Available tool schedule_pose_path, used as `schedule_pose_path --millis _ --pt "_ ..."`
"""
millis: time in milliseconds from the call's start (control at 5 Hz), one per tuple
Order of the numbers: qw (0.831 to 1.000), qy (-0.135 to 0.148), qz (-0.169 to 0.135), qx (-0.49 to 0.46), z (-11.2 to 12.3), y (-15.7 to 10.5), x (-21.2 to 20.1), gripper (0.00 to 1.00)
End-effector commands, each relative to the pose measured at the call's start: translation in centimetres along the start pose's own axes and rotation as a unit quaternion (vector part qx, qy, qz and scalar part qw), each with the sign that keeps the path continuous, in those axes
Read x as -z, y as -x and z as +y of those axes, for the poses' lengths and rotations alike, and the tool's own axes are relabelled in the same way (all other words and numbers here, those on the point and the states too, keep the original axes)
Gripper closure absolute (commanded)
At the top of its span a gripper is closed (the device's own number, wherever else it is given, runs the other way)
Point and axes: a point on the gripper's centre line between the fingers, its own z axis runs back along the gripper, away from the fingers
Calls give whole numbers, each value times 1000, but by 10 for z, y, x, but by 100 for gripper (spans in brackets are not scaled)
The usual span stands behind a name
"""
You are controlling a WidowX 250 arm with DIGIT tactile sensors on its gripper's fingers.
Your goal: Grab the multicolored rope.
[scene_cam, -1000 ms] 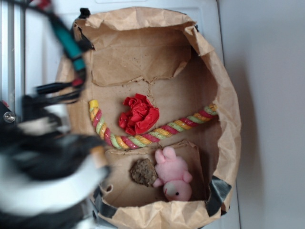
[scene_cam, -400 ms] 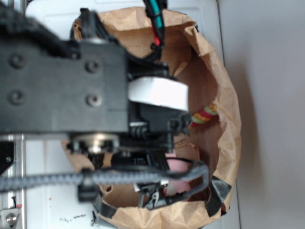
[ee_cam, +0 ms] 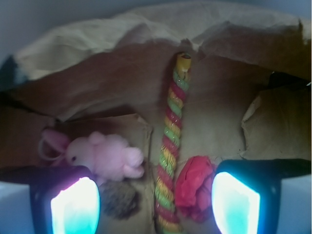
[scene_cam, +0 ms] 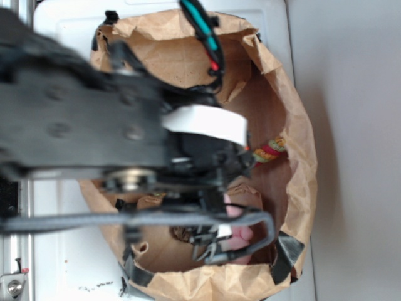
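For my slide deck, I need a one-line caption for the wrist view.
Open gripper hovering above the multicolored rope, pink plush toy and red wrap ball inside a brown paper bag.

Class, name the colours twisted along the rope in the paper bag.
The multicolored rope has red-pink, yellow and light green stripes, clearest in the wrist view.

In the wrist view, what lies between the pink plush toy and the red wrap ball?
The multicolored rope runs lengthwise between the pink plush toy and the red wrap ball, close beside the ball. Only the wrist view shows this; the arm blocks the exterior view.
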Motion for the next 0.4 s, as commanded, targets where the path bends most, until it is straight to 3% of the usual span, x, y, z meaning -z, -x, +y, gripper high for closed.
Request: schedule_pose_path --millis 0,200 --pt "1000 -10 -7 -2 -11 -16 18 0" --pt "1000 -14 -1 -11 -16 -21 25 0"
